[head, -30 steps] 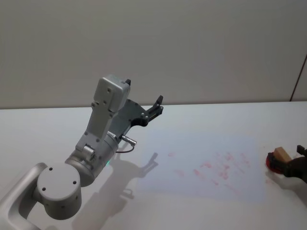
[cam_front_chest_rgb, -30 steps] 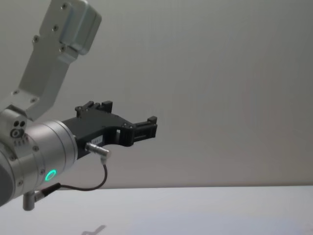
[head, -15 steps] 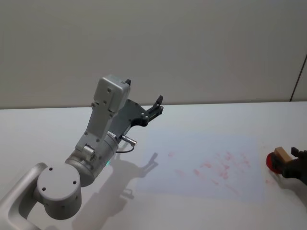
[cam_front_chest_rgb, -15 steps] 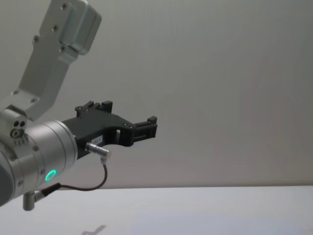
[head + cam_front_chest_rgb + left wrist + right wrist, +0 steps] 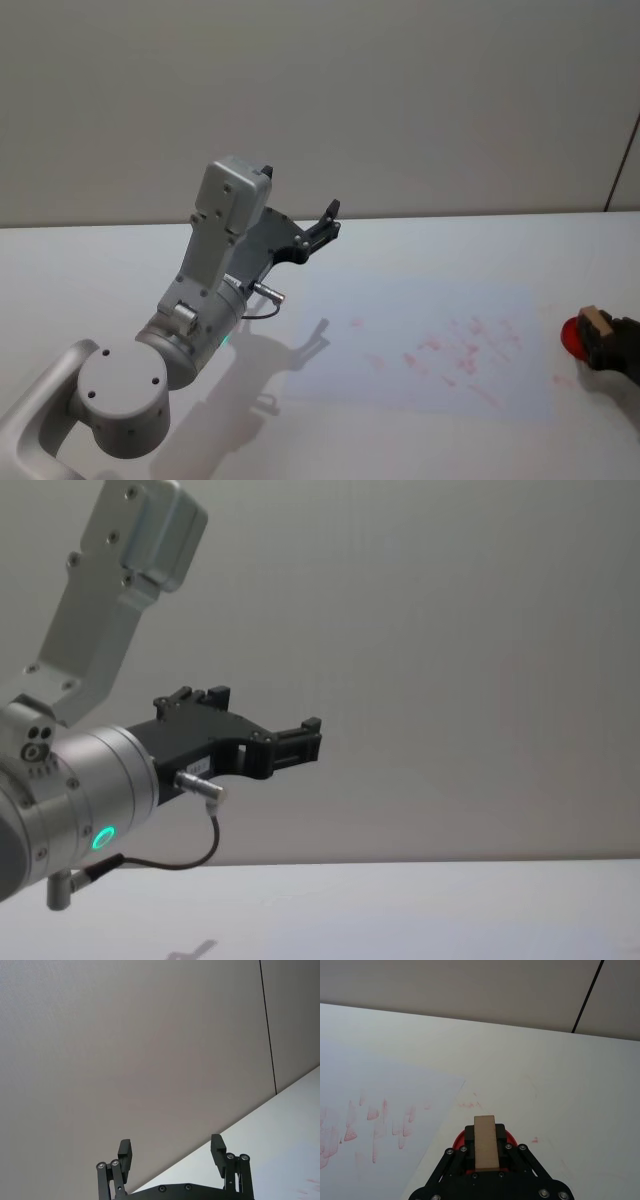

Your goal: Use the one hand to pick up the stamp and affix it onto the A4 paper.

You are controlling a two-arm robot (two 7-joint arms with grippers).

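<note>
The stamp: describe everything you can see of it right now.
The stamp shows a light tan, wood-like oblong top. The right gripper is shut on it, black fingers at both long sides. It sits over a round red pad on the table, just off the right edge of the A4 paper.

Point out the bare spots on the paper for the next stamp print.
Bare: the left strip of the paper, beside the left arm's shadow, and its far strip. Crowded: red prints fill the middle and right, nearest the right end effector holding the stamp.
</note>
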